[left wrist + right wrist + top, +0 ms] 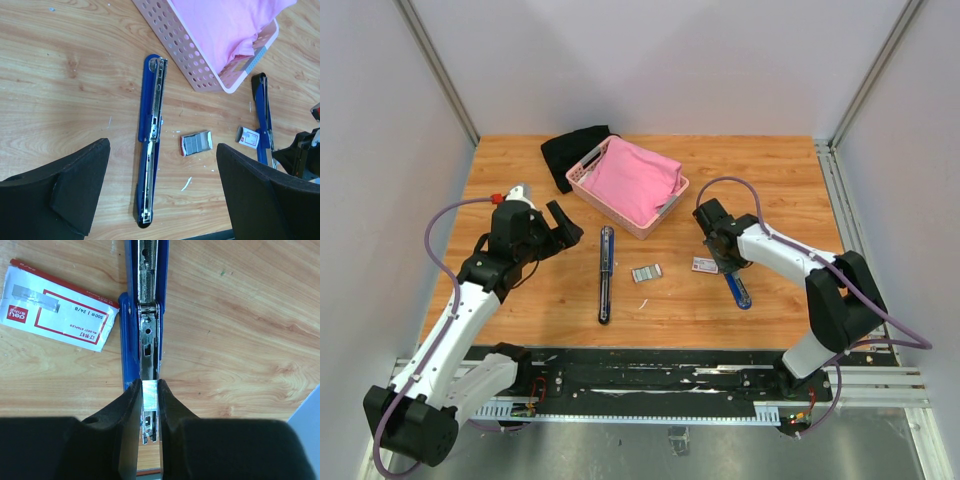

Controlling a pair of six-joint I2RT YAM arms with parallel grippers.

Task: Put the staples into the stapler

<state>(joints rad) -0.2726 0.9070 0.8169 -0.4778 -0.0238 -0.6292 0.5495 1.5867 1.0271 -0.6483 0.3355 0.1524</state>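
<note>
A blue stapler point(149, 315) lies opened out flat on the wooden table, its metal channel facing up. My right gripper point(150, 390) is shut on a small silvery block of staples point(150, 395), held right over that channel. In the top view the right gripper point(725, 262) covers the upper end of this stapler point(738, 291). A small carton tray point(646, 272) holding more grey staples point(196, 142) lies mid-table. My left gripper point(162, 150) hangs open above the table at the left point(560, 225), holding nothing.
A second blue stapler point(606, 273) lies opened flat left of the tray point(150, 150). A flat white carton with red print point(57, 307) lies beside the right stapler. A pink basket point(582, 181) with pink cloth point(638, 178) and a black cloth point(570, 150) sit at the back.
</note>
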